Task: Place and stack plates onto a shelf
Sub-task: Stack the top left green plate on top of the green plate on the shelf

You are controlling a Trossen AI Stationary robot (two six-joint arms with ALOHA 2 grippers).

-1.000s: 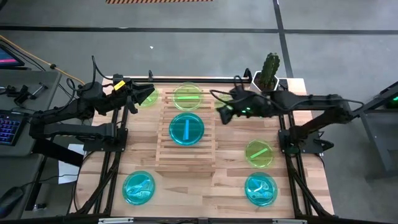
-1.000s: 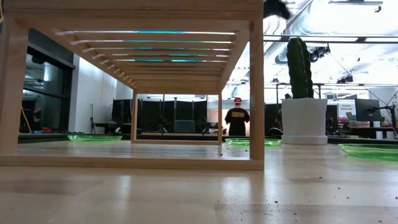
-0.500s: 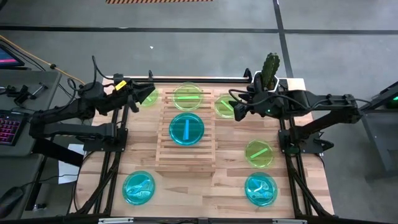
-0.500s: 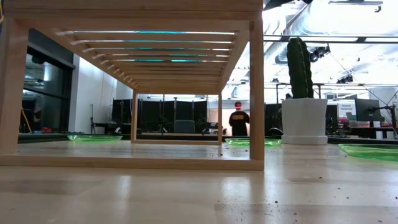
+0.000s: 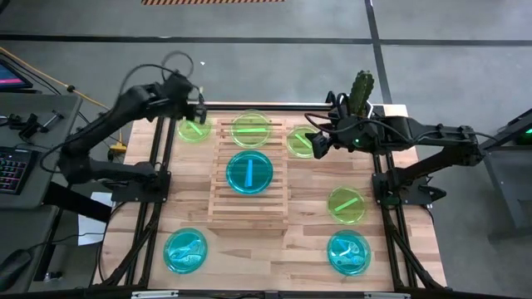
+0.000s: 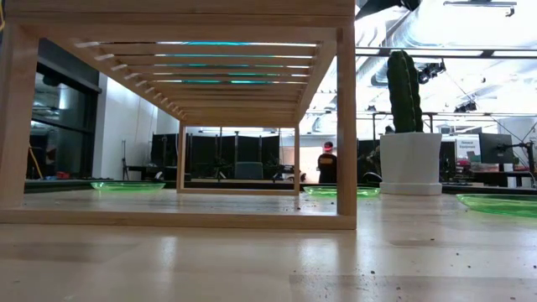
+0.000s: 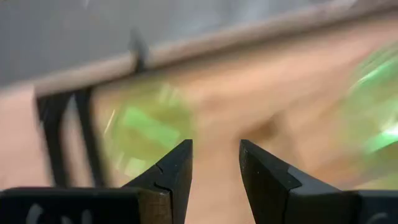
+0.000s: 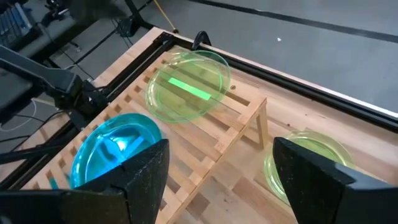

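The wooden slatted shelf (image 5: 247, 178) stands mid-table. A green plate (image 5: 251, 128) and a blue plate (image 5: 249, 172) lie on its top; both show in the right wrist view (image 8: 186, 87) (image 8: 115, 152). Other plates lie flat on the table: green at the far left (image 5: 194, 130), green beside the shelf's right side (image 5: 301, 141), green at the right (image 5: 347, 204), blue near left (image 5: 185, 251) and near right (image 5: 348, 253). My left gripper (image 5: 197, 110) (image 7: 216, 146) is open and empty above the far-left green plate (image 7: 146, 127). My right gripper (image 5: 318, 143) (image 8: 217, 149) is part open and empty over the green plate by the shelf (image 8: 308, 158).
A potted cactus (image 5: 361, 95) (image 6: 409, 164) stands at the far right corner, close behind my right arm. A black rail (image 5: 274, 105) runs along the far edge. A person (image 6: 327, 164) stands far off in the room behind.
My right gripper has drawn back from the shelf's right edge toward the table's right, uncovering the green plate beside the shelf. My left gripper has come down toward the far-left green plate, which stays on the table.
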